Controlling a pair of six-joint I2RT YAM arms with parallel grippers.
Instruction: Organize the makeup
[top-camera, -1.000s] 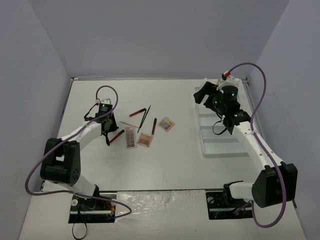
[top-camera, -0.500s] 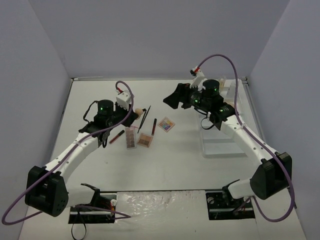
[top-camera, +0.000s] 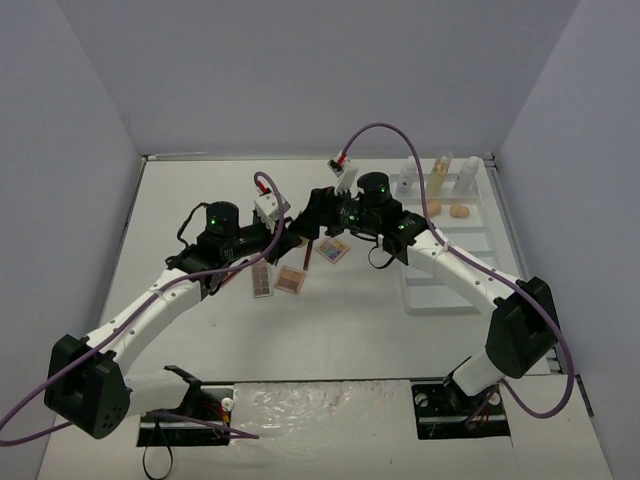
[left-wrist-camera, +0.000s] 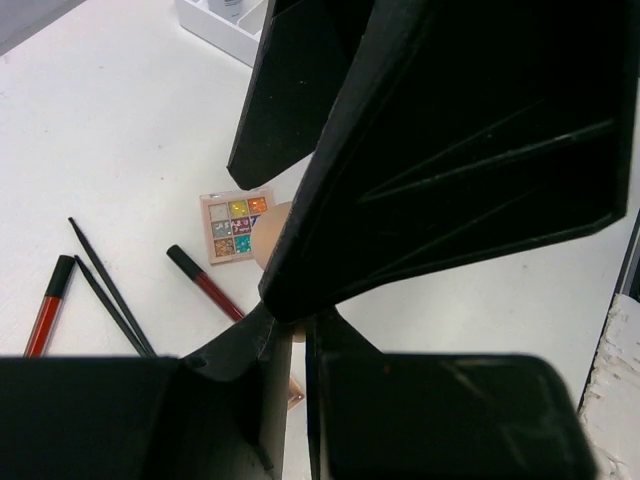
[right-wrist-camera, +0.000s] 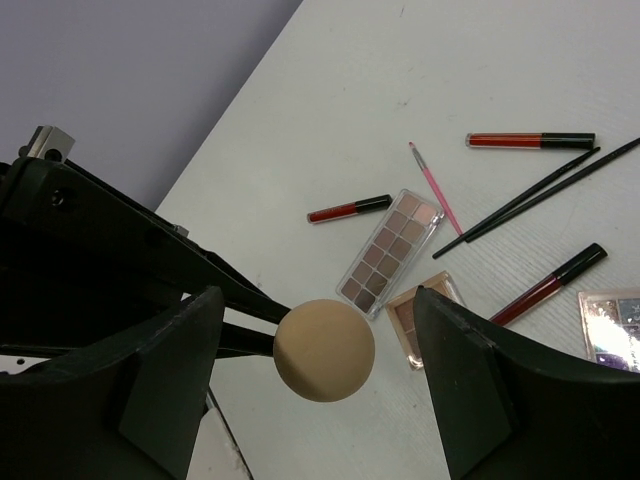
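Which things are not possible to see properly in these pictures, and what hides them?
Left wrist: the right gripper fills the view; only a sliver of the sponge shows, and the top edge cuts the tray.
Top: the sponge is lost between the left gripper and right gripper.
Right wrist: the right edge cuts the colourful palette.

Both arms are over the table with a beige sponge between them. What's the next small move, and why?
Probably close the right pincer on the beige sponge. Its fingers stand open on either side of the sponge, while the left pincer grips it, so this looks like a handover in mid-air.
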